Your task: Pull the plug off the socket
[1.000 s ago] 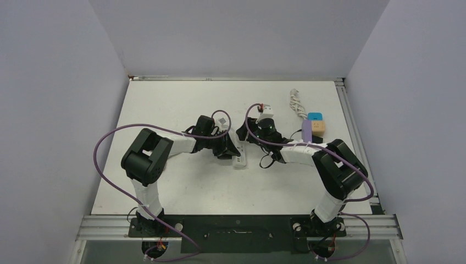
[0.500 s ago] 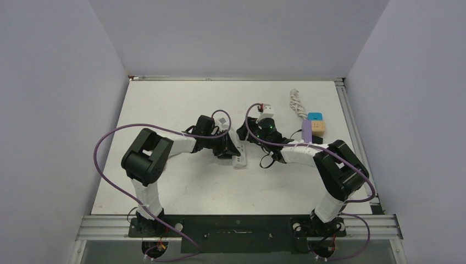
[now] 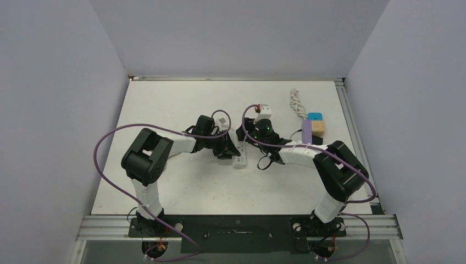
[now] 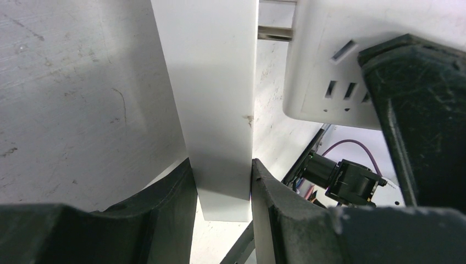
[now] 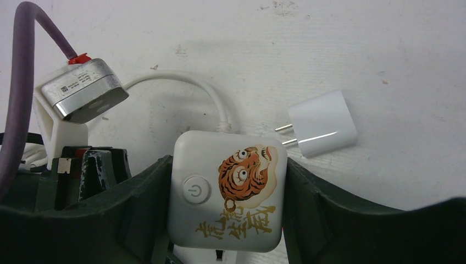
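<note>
- The left claw [image 4: 221, 177] is set narrow. Its two fingers [image 4: 159, 220] press on opposite faces of the plug [image 4: 209, 82], a white slab running forward from the fingertips.
- The right claw [image 5: 228, 184] stands wider and clamps the socket [image 5: 228, 220], the white cube with the tiger sticker [image 5: 244, 176], by both flanks.
- Seen from the left claw, the socket sits just right of the plug. A pin [image 4: 275, 33] bridges the narrow gap between them, and I cannot tell whether its tip is inside a slot.
- As I judge it, the plug is light, rigid, glossy plastic that may slip under a pull. The flat faces are the place to grip, drawing straight along the pins, since sideways force could bend them.
- The socket looks light too, so it needs the counter-hold.
- Only the left wrist view shows the pin.
- Only the right wrist view shows the sticker, the socket's cable [image 5: 181, 77], and a small adapter [image 5: 324, 124]. The adapter is just ahead of the right claw, off the socket's far corner, with no fingers on it.
- The top view is too distant to show either grip.
</note>
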`<state>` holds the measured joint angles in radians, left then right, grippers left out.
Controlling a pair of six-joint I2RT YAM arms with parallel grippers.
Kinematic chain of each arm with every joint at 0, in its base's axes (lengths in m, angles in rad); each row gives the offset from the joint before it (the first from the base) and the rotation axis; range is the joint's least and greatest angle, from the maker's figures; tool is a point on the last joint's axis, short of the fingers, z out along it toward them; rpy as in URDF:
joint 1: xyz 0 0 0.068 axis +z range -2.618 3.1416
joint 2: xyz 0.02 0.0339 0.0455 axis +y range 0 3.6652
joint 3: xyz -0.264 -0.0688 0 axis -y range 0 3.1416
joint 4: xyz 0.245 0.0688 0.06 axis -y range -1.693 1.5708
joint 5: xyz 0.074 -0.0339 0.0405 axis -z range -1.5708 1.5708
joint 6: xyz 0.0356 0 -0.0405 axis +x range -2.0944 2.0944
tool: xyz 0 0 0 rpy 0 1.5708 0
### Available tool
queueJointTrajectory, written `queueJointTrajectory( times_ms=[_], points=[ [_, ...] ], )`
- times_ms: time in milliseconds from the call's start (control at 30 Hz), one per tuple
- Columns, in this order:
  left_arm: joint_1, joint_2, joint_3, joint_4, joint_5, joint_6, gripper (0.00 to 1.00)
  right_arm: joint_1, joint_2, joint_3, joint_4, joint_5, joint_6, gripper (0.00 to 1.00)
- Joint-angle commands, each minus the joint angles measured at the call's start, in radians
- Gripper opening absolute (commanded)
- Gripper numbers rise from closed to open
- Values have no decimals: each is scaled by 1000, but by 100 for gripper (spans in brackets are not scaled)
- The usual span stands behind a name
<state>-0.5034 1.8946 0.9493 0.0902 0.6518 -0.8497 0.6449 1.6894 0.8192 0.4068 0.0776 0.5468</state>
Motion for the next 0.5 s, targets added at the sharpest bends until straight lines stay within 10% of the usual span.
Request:
queueJointTrajectory(
  times_ms=[0,467],
  points=[
    [23,22,-9,-74,-165,65,0,-45,-91,0,18,-12,-36,5],
    [81,-13,49,-127,-181,122,0,-73,-128,-16,10,-5,-31,5]
  ],
)
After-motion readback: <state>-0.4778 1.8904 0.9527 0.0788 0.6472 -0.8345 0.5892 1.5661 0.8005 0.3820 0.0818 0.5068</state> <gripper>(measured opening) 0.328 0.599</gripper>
